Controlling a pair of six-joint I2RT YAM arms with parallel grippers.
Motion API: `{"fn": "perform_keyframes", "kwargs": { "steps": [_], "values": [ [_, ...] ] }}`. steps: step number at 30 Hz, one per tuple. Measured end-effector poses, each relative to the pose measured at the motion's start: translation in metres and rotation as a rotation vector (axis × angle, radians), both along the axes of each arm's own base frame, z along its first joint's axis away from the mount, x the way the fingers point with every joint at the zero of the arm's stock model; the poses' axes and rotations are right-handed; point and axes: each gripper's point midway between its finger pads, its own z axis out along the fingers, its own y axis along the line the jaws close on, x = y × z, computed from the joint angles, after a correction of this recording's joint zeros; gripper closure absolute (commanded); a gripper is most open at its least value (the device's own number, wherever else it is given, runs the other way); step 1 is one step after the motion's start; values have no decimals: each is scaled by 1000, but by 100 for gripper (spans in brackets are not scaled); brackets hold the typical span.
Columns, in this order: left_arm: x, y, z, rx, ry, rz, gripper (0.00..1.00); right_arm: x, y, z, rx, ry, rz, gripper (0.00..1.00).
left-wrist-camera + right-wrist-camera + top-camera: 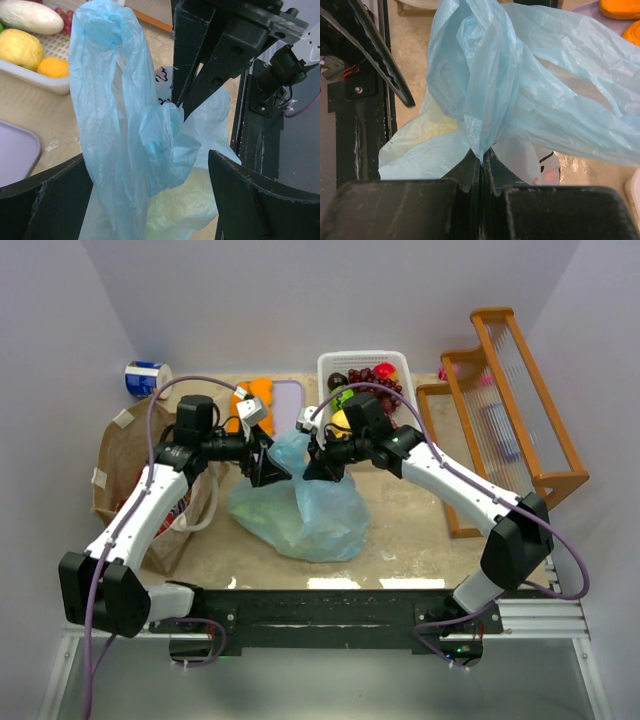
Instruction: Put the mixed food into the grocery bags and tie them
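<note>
The light-blue bag (pixel 300 505) lies mid-table with pale yellow-green food showing through it. Its twisted top is held up between my grippers. My right gripper (pixel 322 465) is shut on the bag's gathered top (pixel 482 150); in the left wrist view its fingertips (pixel 178 105) pinch the plastic. My left gripper (pixel 268 468) is open, its jaws wide apart on either side of a hanging loop of the bag (pixel 125 130). The brown paper bag (pixel 130 470) lies at the left. A white piece (pixel 30 16), a yellow piece (pixel 20 47), an orange piece (pixel 52 67) and grapes (pixel 378 375) lie in the basket.
The white slotted basket (pixel 400 362) stands at the back centre. Orange slabs on a lilac board (pixel 288 400) lie behind the left gripper. A wooden rack (pixel 500 410) fills the right side. A blue-white roll (pixel 145 377) stands at the back left.
</note>
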Motion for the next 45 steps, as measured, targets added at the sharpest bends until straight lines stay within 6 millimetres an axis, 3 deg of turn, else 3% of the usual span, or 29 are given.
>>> {"fn": "perform_keyframes", "kwargs": {
  "steps": [3, 4, 6, 7, 8, 9, 11, 12, 13, 15, 19, 23, 26, 30, 35, 41, 45],
  "values": [
    [1, -7, -10, 3, 47, -12, 38, -1, 0, 0, -2, 2, 8, 100],
    [3, -8, -13, 2, 61, -11, 56, -1, 1, 1, -1, 3, 12, 100],
    [7, -10, -14, -6, 76, 0, 71, -2, 1, 2, 2, 1, 21, 98],
    [10, -11, -13, -15, 70, 5, 89, -2, 1, 2, 2, 1, 22, 91],
    [13, -12, -11, -26, 63, 10, 98, -2, 1, 3, 1, 0, 23, 83],
    [14, -13, -9, -38, 60, 15, 100, -2, 1, 4, 0, -2, 23, 68],
    [16, -15, -9, -63, 48, 26, 100, -1, 0, 4, -3, -1, 15, 48],
    [17, -15, -9, -76, 44, 32, 100, 0, -1, 4, -9, 0, 3, 27],
    [16, -16, -10, -88, 46, 38, 100, 0, -2, 5, -12, 1, -9, 20],
    [14, -17, -12, -117, 49, 48, 100, 1, -7, 10, -5, -16, -53, 9],
    [10, -18, -13, -159, 76, 67, 100, -6, -25, 34, 12, -127, -179, 1],
    [10, -18, -7, -187, 78, 84, 100, -26, -12, 80, 98, -261, -263, 1],
    [11, -18, -1, -201, 69, 97, 100, -32, 1, 92, 122, -311, -335, 1],
    [11, -17, 3, -208, 68, 112, 100, -26, 12, 69, 44, -351, -465, 1],
    [12, -16, 4, -206, 65, 127, 100, -16, 4, 34, -96, -427, -624, 1],
    [12, -16, 4, -206, 64, 131, 100, -11, -2, 33, -150, -524, -734, 1],
    [12, -15, 3, -204, 69, 135, 100, -9, -2, 16, -221, -558, -758, 1]
  ]
}}
